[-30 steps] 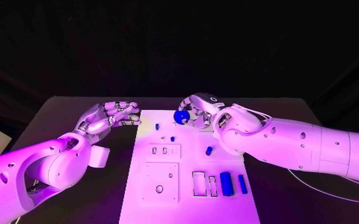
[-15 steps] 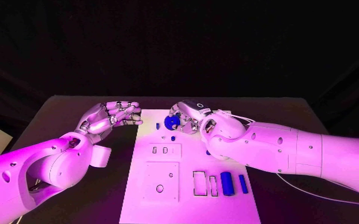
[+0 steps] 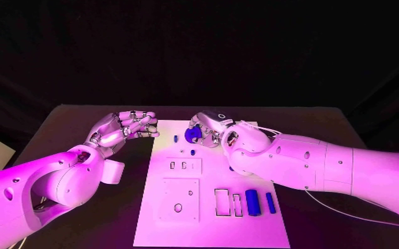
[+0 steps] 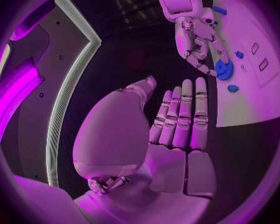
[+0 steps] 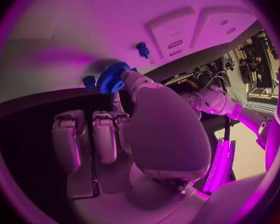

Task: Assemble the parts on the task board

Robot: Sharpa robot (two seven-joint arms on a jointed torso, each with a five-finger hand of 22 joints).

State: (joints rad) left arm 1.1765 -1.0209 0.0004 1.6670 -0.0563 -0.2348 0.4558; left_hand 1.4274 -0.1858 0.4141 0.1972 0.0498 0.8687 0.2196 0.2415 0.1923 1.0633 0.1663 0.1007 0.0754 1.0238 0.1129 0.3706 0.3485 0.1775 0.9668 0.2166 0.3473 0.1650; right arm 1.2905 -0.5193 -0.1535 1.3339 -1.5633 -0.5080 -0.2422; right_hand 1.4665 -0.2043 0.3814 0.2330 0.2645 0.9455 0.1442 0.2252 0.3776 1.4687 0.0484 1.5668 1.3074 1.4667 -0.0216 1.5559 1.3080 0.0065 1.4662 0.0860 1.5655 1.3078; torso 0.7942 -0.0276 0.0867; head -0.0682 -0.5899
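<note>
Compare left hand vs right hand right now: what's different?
The right hand pinches a blue gear; the left hand holds nothing, fingers straight and together. The right hand hangs over the far end of the task board; the left hand sits beside the board's left edge, over the black table. Both are silver.

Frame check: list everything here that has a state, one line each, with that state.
Right hand: grips the blue gear over the far end of the board.
Blue gear: held, off the board.
Left hand: holds nothing, fingers nearly straight, beside the task board.
Task board: flat on the table.
Large blue pegs: lying on the board.
</note>
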